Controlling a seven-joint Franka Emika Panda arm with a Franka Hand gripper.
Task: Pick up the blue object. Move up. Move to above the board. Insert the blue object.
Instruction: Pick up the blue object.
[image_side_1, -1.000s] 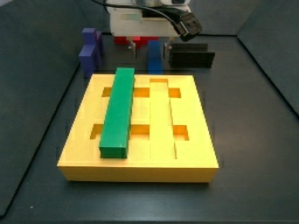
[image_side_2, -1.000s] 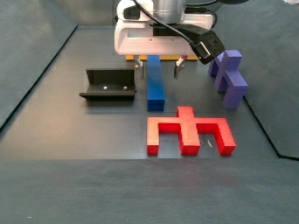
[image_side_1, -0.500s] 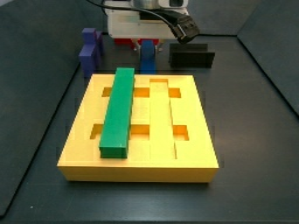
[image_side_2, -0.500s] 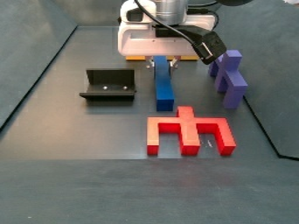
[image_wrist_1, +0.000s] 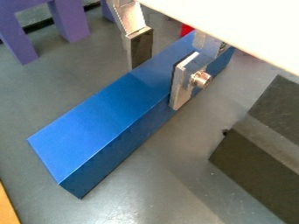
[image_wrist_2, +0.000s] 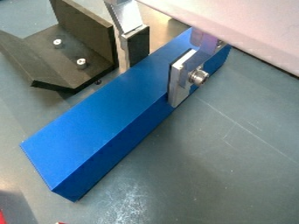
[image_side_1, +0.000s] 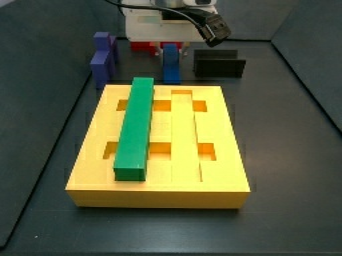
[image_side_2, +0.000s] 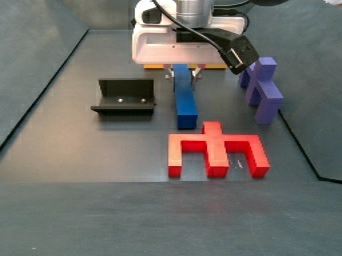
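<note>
The blue object (image_side_2: 186, 100) is a long plain bar beyond the board; it also shows in a side view (image_side_1: 171, 62). My gripper (image_side_2: 185, 68) is down over its middle. In both wrist views the bar (image_wrist_1: 111, 122) (image_wrist_2: 111, 131) runs between the fingers, with one dark pad and one silver plate against its long sides. The gripper (image_wrist_1: 160, 80) (image_wrist_2: 156, 79) is shut on it. I cannot tell whether the bar is off the floor. The yellow board (image_side_1: 221, 175) lies nearer the front, with a green bar (image_side_1: 135, 125) in one groove.
The dark fixture (image_side_2: 123, 97) (image_side_1: 221, 65) stands beside the bar and shows in a wrist view (image_wrist_2: 59, 44). A purple-blue stepped block (image_side_2: 263, 88) (image_side_1: 102, 55) stands on the other side. A red forked piece (image_side_2: 214, 150) lies just past the bar's far end.
One second ago the bar lay slightly askew between the fingers. It has since shifted sideways and lined up as the fingers closed on it. The gripper and the bar have shifted slightly in the last half second.
</note>
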